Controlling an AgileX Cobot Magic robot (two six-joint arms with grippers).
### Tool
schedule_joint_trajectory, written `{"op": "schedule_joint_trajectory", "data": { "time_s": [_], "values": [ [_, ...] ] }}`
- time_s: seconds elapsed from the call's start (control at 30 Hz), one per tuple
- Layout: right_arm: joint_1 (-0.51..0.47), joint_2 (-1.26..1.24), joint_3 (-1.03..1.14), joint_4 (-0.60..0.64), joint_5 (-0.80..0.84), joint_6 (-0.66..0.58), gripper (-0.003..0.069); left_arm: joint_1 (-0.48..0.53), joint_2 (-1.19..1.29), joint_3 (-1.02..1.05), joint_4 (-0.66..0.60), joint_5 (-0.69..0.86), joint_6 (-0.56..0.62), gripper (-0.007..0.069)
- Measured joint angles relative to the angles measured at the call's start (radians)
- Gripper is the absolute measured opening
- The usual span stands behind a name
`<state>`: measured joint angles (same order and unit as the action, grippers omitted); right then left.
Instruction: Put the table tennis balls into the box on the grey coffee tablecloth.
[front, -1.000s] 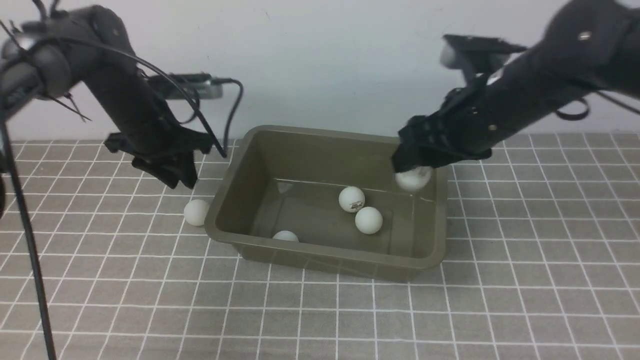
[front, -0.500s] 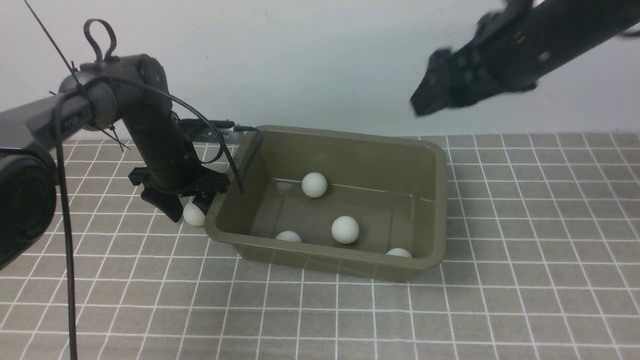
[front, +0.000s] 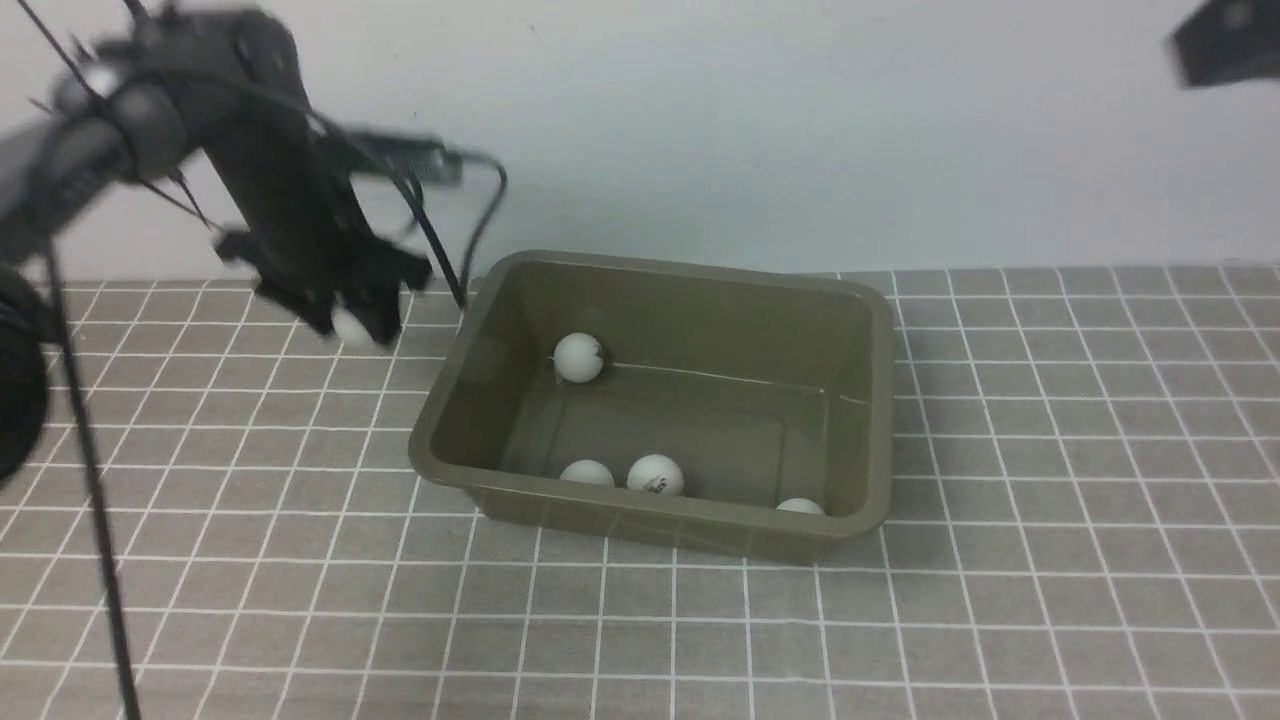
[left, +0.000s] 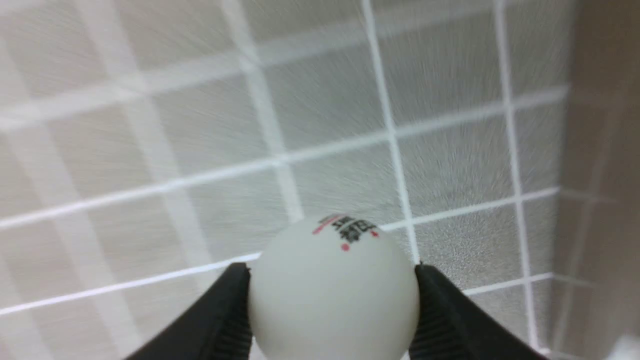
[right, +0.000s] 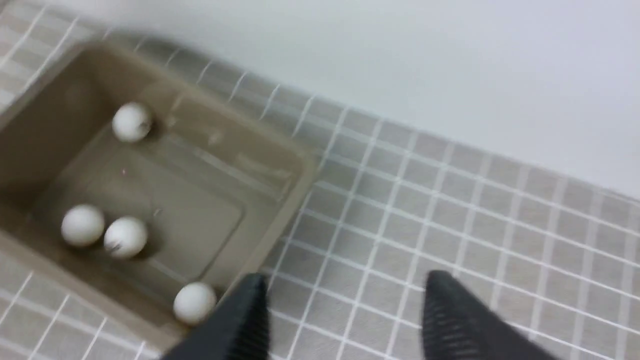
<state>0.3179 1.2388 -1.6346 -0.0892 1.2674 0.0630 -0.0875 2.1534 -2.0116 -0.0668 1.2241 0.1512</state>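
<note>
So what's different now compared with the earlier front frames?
The left gripper has taken hold of the ball beside the box and lifted it up and away. The right gripper let go of its ball into the box and moved up and off to the right. The loose balls in the box have rolled, one toward the far left corner. The box and cloth stayed put.

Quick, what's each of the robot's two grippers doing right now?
Left gripper: closed on a white ball, a finger on each side.
Right gripper: open, with nothing between its fingers.
</note>
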Motion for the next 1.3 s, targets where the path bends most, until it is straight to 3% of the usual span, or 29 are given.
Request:
{"op": "schedule_joint_trajectory", "data": {
  "time_s": [0.07,0.1,0.17,0.27,0.37,0.5,0.77,0.87,1.03,1.13,1.23,1.3],
  "values": [
    [0.000,-0.082,0.038,-0.012,0.000,0.021,0.0224,-0.004,-0.087,-0.010,-0.021,0.000,-0.011,0.0355],
    [0.000,-0.082,0.038,-0.012,0.000,0.021,0.0213,-0.004,-0.094,-0.012,-0.026,0.001,-0.011,0.0355],
    [0.000,-0.192,0.120,-0.013,-0.001,0.047,0.0085,-0.026,-0.171,-0.017,-0.106,0.005,0.014,0.0355],
    [0.000,-0.364,0.280,-0.013,-0.091,0.095,0.0005,-0.090,-0.219,-0.019,-0.240,0.010,0.100,0.0355],
    [0.000,-0.577,0.487,-0.013,-0.267,0.135,-0.0012,-0.175,-0.204,-0.020,-0.313,0.014,0.151,0.0355],
    [0.000,-0.814,0.713,-0.010,-0.436,0.156,-0.0013,-0.261,-0.142,-0.020,-0.269,0.016,0.134,0.0355],
    [0.000,-1.086,0.965,0.001,-0.517,0.171,-0.0013,-0.340,-0.006,-0.018,-0.110,0.005,-0.003,0.0368],
    [0.000,-1.166,1.002,0.001,-0.542,0.161,-0.0015,-0.350,0.021,-0.018,-0.103,-0.006,-0.019,0.0489],
    [0.000,-1.233,1.002,0.015,-0.556,0.138,-0.0015,-0.350,0.021,-0.084,-0.105,0.008,-0.021,0.0553],
    [0.000,-1.256,1.002,0.000,-0.557,0.137,-0.0015,-0.350,0.003,-0.119,-0.105,0.008,-0.037,0.0486],
    [0.000,-1.259,1.002,-0.042,-0.561,0.137,-0.0015,-0.350,-0.049,-0.123,-0.104,0.009,-0.060,0.0321],
    [0.000,-1.260,1.010,-0.077,-0.566,0.137,-0.0015,-0.350,-0.101,-0.125,-0.104,0.011,-0.066,0.0154]
  ]
}}
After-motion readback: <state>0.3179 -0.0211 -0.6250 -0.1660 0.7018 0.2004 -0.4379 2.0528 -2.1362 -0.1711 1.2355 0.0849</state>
